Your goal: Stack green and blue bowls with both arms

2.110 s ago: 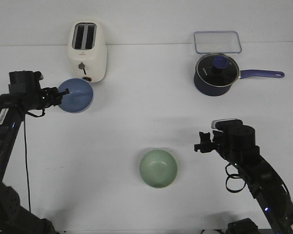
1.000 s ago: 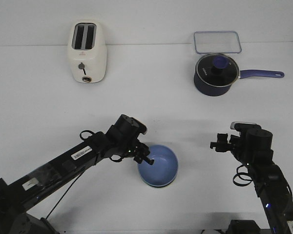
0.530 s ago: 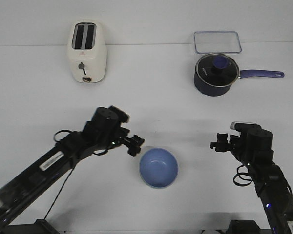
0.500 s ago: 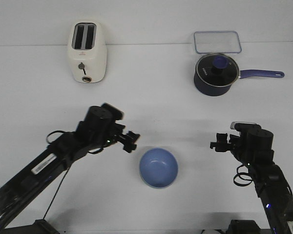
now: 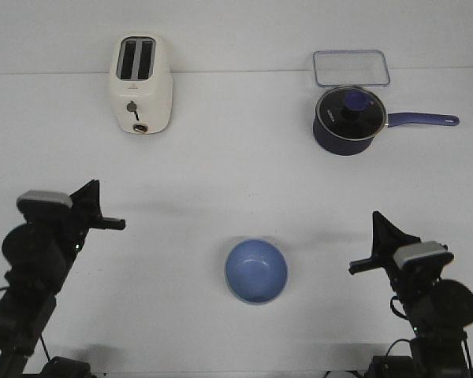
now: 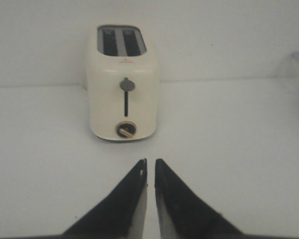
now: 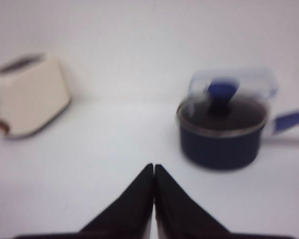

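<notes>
Blue bowl [image 5: 256, 271] sits near the front middle of the desk [image 5: 236, 181], nested on the green bowl; only a thin pale rim under it hints at the green one, too slight to be sure of here. About two seconds ago the green bowl lay alone on that spot and the left arm had the blue bowl up beside the toaster [image 5: 140, 84]. A second ago the left claw had already lowered blue onto green and let go and was backing off.

Now both arms are pulled back to their own sides, well apart from the bowl. Left claw [image 5: 110, 224]: fingers nearly together with a thin slit between them in the left wrist view, holding nothing, aimed at the toaster. Right claw [image 5: 363, 265]: fingers pressed together, empty, aimed toward the navy saucepan [image 5: 348, 120] with the clear lidded container [image 5: 351, 68] behind it; that wrist view is blurred.

Judgement: stack made, arms retired, task looks essentially finished.
</notes>
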`<control>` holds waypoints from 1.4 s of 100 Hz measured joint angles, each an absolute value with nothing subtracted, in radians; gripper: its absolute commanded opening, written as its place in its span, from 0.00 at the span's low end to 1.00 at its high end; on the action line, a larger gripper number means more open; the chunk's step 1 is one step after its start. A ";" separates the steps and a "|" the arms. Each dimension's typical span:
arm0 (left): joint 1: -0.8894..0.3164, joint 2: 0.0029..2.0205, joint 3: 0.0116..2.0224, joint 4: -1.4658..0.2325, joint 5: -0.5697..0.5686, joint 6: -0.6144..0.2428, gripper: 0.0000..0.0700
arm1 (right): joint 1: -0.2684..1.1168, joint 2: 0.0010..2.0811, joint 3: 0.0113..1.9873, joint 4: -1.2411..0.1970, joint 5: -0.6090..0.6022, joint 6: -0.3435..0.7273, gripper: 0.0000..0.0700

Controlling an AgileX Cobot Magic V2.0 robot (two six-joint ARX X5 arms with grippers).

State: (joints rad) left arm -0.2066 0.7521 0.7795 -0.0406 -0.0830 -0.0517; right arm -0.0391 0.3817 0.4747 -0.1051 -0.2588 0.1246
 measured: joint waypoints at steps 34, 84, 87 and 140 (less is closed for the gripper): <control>-0.114 0.555 0.443 0.245 -0.088 -0.066 0.02 | -0.039 0.216 0.365 -0.089 -0.070 0.119 0.00; -0.116 0.544 0.443 0.247 -0.088 -0.069 0.02 | -0.039 0.216 0.365 -0.086 -0.070 0.112 0.00; -0.116 0.544 0.443 0.247 -0.088 -0.069 0.02 | -0.039 0.216 0.365 -0.086 -0.070 0.112 0.00; -0.031 0.251 0.169 0.240 -0.088 -0.065 0.02 | -0.039 0.216 0.365 -0.086 -0.070 0.112 0.00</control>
State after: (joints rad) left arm -0.0315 0.2508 0.1692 0.2398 -0.0879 -0.0650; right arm -0.0395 0.2165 0.3645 -0.0860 -0.0704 0.1116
